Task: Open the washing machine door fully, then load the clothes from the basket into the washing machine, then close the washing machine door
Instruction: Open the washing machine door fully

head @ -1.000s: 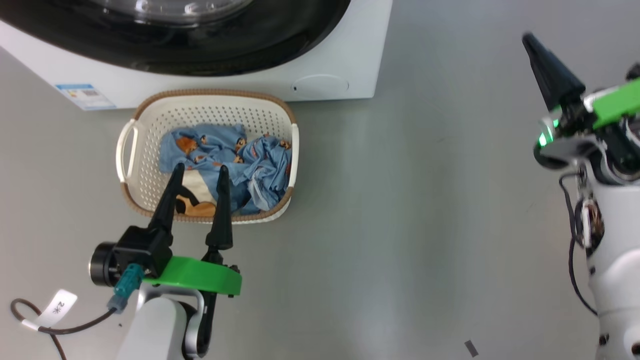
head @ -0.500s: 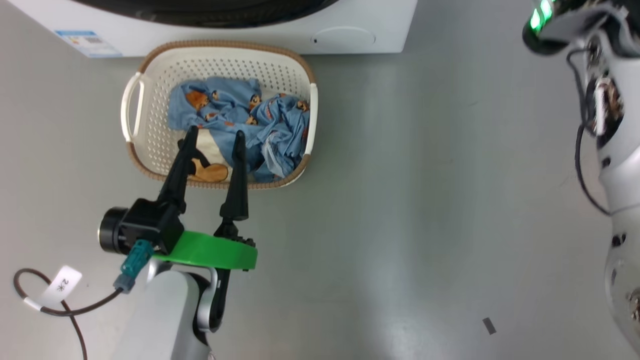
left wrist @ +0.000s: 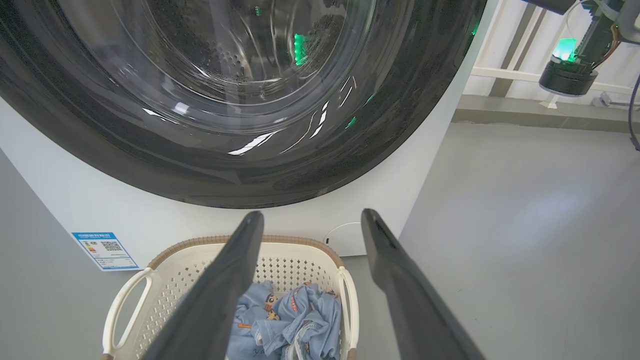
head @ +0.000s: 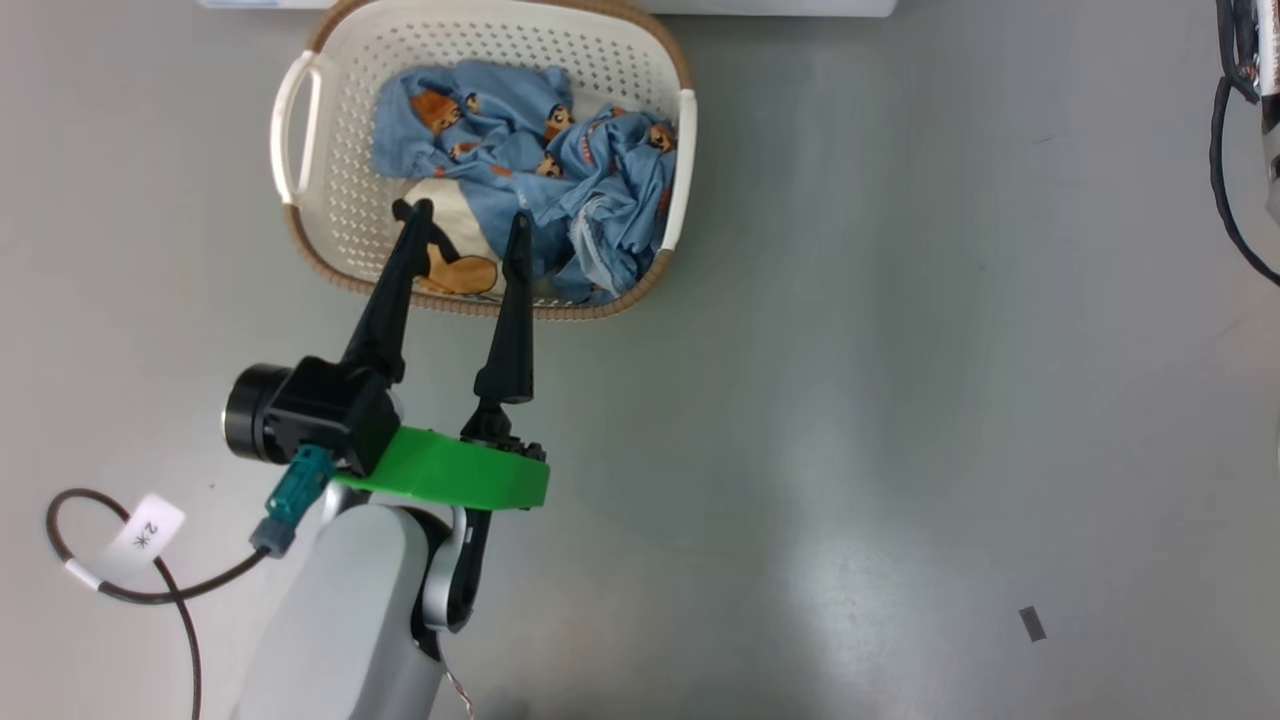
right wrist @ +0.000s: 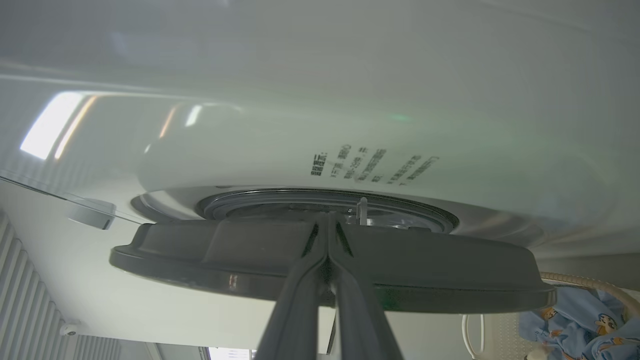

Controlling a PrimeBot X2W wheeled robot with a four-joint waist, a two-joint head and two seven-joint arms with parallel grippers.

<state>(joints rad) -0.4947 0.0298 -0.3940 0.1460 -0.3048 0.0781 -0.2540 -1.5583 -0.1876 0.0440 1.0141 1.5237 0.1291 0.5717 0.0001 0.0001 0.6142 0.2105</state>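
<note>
Currently left gripper [head: 470, 212] fingers spread wide above basket's [head: 480, 308] near rim, clothes [head: 520, 130] inside; right gripper [right wrist: 327, 225] fingers pinched closed at door [right wrist: 200, 255] edge.

The head view looks nearly straight down on the basket [head: 340, 180] from well above. The left wrist view sits low over the basket's near side, facing the washing machine door [left wrist: 150, 160] close up. The right wrist view, very near that door, seems tilted upward. All three share the basket.
</note>
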